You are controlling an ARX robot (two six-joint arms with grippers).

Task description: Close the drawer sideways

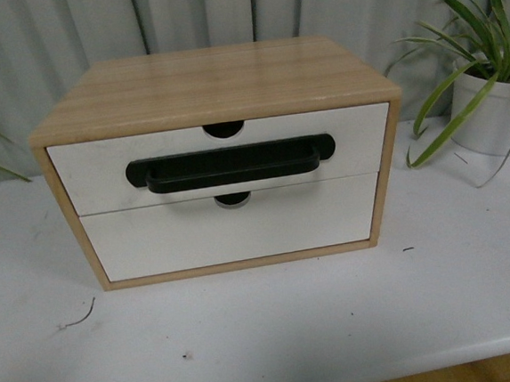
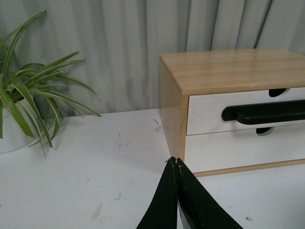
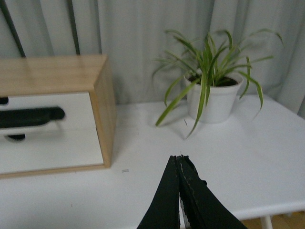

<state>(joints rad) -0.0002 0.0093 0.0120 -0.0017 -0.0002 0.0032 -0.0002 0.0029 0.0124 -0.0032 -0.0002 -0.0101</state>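
Two grippers: left gripper point(image 2: 174, 161) and right gripper point(image 3: 177, 157) pinched closed, empty, near the bench's front edge.
Drawer point(image 1: 221, 158): stiff, light, nearly flush.
Hold: push its handle point(image 1: 230, 164).

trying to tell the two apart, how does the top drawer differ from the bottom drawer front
The top drawer carries a long black bar handle; the bottom drawer front has none. The top drawer's notch sits just under the cabinet's wooden top, while the bottom front's notch is partly hidden behind the handle. Both are wide, white, and look pushed in about flush with the frame.
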